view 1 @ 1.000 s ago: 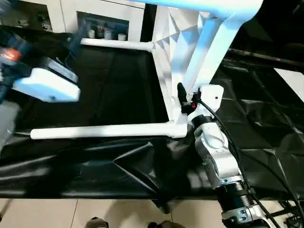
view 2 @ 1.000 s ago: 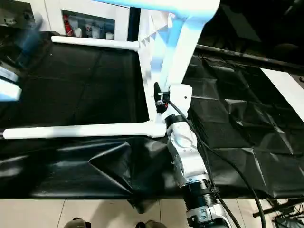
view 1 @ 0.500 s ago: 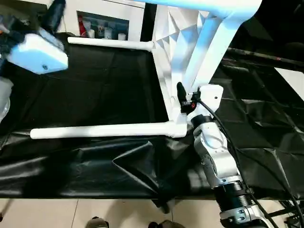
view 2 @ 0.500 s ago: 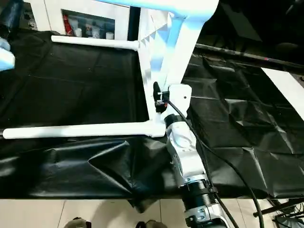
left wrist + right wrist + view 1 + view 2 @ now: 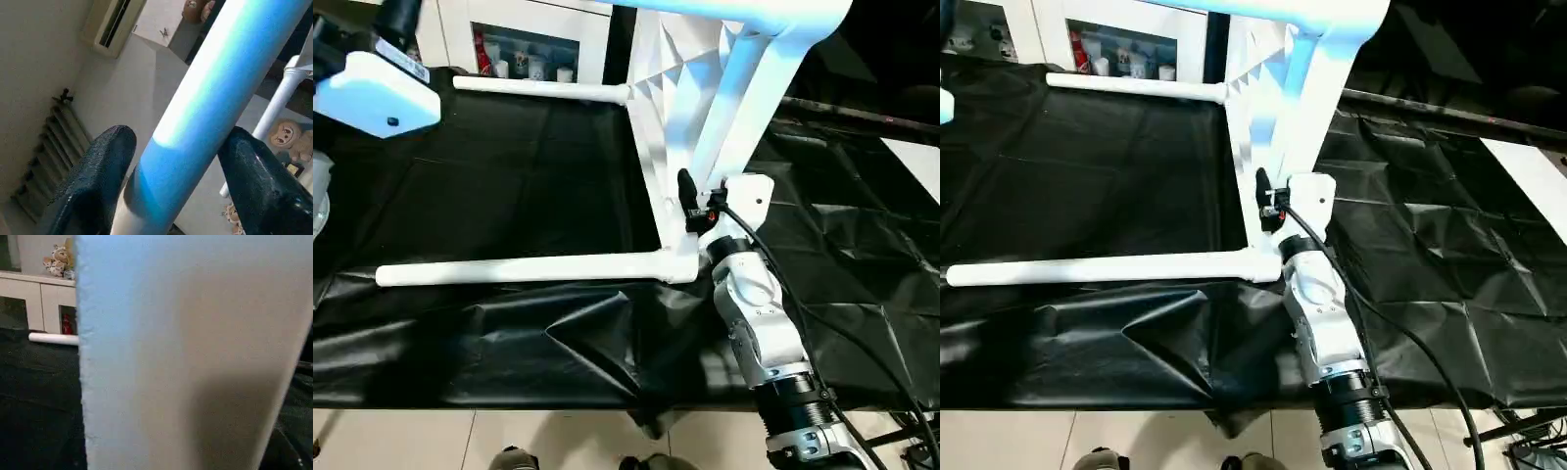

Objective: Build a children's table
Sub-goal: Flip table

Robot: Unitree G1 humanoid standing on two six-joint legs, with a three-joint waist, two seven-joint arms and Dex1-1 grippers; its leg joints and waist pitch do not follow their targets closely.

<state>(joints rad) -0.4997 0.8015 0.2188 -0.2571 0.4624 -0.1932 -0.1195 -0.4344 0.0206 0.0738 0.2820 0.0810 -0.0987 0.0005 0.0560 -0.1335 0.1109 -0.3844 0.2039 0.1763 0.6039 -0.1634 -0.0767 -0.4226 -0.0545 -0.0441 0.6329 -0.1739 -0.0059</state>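
Children's table (image 5: 658, 108): white plastic top stands on edge on the black sheet (image 5: 509, 157), ribbed underside showing. Two white tube legs are seated in corner sockets and lie level over the sheet: near leg (image 5: 519, 269), far leg (image 5: 540, 90). A third leg (image 5: 744, 98) slants upward from the top.

No writing, label, brand, number or sign can be read anywhere in these views. The small items behind the glass of the white cabinet (image 5: 524, 54) are too small to make out any lettering, and the white table parts and black sheet carry no print.
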